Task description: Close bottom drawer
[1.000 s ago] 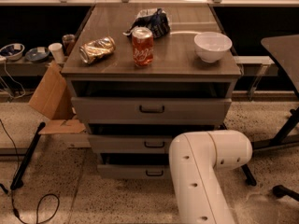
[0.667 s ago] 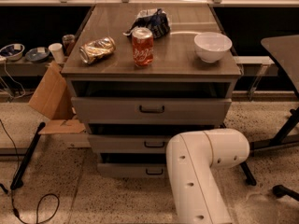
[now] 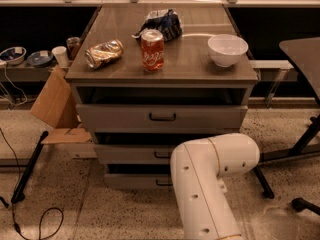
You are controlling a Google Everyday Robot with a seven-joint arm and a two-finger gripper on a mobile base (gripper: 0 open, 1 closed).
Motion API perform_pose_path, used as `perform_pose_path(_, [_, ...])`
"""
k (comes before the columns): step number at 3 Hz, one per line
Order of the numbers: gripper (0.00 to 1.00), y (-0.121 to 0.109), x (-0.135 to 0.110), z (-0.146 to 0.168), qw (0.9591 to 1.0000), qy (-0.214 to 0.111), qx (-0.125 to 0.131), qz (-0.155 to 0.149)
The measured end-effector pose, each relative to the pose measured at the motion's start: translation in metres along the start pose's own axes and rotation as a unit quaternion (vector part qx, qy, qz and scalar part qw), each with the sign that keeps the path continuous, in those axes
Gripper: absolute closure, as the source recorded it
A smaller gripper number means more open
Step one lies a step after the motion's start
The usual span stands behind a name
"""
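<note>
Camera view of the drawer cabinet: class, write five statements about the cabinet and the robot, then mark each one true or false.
1. The red soda can stands upright on the cabinet top. True.
2. The white bowl sits inside the top drawer. False: it stands on the cabinet top, towards its right side.
3. The robot arm hides the right part of the bottom drawer. True.
4. The gripper grasps the top drawer's handle. False: the gripper is not in view, and nothing touches that handle.
5. The gold can stands upright. False: it lies on its side, left of the red soda can.
</note>
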State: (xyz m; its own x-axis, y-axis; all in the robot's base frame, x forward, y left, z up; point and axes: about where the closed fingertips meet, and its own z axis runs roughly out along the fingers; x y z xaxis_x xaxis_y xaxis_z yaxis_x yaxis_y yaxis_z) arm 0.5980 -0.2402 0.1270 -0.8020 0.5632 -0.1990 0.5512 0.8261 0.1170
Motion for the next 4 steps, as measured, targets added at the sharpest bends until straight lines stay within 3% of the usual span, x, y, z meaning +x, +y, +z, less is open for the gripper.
perform_pose_path(4, [0.00,0.0018,-0.0021,0.0020,0.9982,0.028,0.017,0.051])
